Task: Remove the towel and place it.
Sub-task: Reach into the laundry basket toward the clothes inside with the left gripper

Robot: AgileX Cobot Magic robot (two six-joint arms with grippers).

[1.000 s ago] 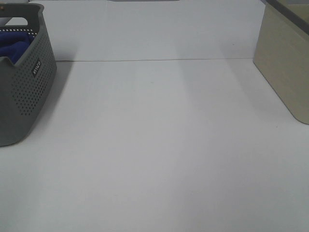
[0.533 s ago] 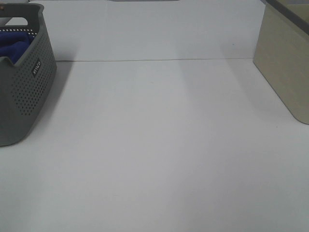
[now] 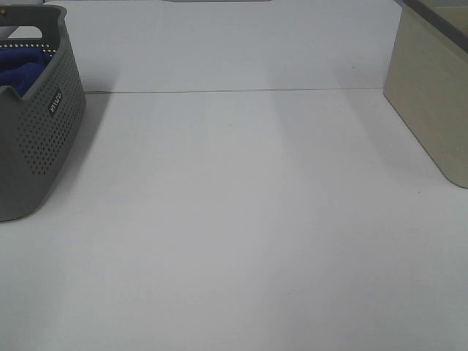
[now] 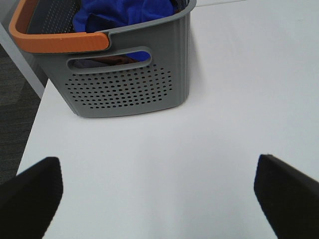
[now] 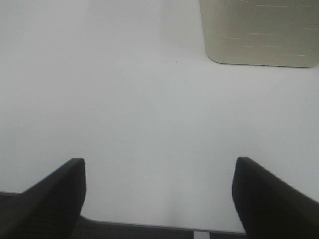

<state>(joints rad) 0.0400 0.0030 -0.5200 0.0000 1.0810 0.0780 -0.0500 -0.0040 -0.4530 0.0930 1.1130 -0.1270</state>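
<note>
1 blue towel (image 4: 124,10) lies bunched inside 1 grey perforated basket (image 4: 124,89) with an orange rim, at the left of the white table (image 3: 241,219). 1 beige bin (image 3: 431,95) stands at the right. 2 grippers show, the left gripper (image 4: 159,194) and the right gripper (image 5: 162,194). Both have their fingers spread wide and hold nothing.

A grey perforated basket (image 3: 44,139) stands at the left edge of the white table (image 3: 241,219), partly cut off by the frame. A small label (image 3: 55,102) sits on its facing wall, lettering illegible. The blue towel (image 3: 20,67) lies bunched inside the basket, below the rim. A beige box (image 3: 431,95) stands at the right edge, well apart from the basket. A thin seam (image 3: 234,91) runs across the table between them.
</note>
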